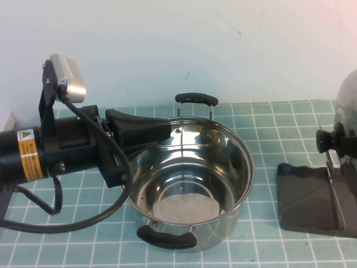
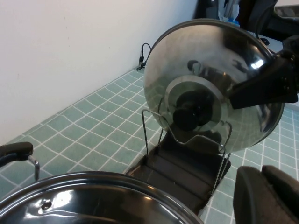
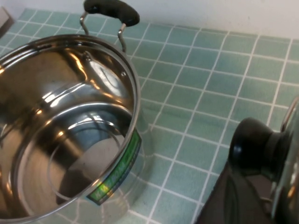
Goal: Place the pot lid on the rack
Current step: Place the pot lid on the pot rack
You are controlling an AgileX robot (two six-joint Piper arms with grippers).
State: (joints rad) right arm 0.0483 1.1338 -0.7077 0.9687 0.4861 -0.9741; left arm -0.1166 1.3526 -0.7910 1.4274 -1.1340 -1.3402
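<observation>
The pot lid stands on edge over the rack, behind its wire divider, with its black knob facing the pot. In the high view the lid is at the right edge above the dark tray. My right gripper is shut on the lid's rim; its wrist view shows the knob beside one dark finger. I cannot tell whether the lid rests on the tray. My left gripper is shut and empty, hovering over the pot's left rim.
The steel pot with two black handles stands open in the middle of the tiled table, left of the rack. A white wall runs along the back. A cable lies by the wall behind the rack.
</observation>
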